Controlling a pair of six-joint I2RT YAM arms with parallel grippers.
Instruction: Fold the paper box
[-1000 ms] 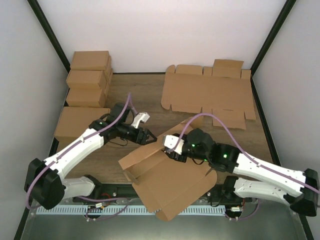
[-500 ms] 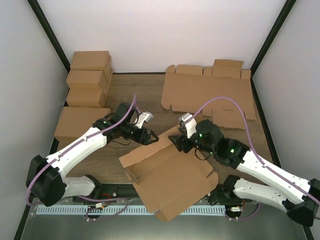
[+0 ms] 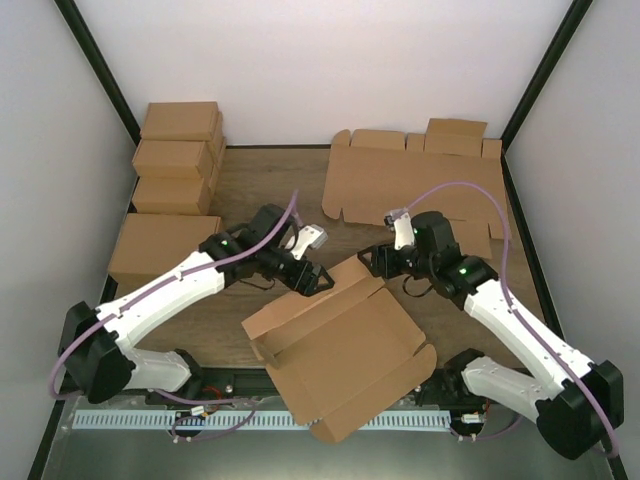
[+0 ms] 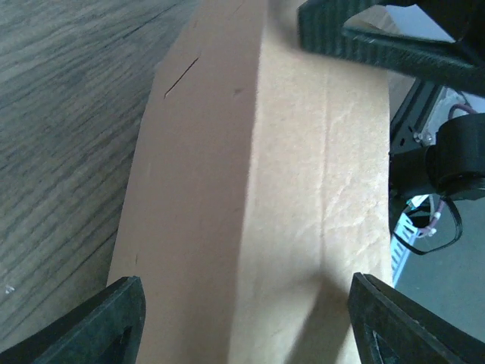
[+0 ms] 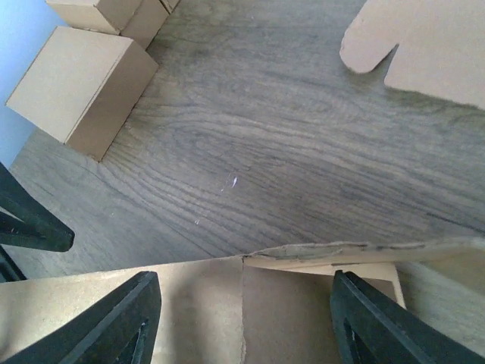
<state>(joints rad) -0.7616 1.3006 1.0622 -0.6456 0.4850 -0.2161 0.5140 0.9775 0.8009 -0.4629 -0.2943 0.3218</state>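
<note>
Paper box point(image 3: 340, 350), one, half-folded; four cartons point(image 3: 172, 158) at the left.

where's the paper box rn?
Top view: the paper box lies at the table's near centre, between the two arms, with the left gripper and the right gripper at its far edge; the flat cardboard sheets lie beyond it, far right.

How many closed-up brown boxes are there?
4, lined along the left edge of the table: far box, second box, third box, near box. More could hide underneath.
</note>
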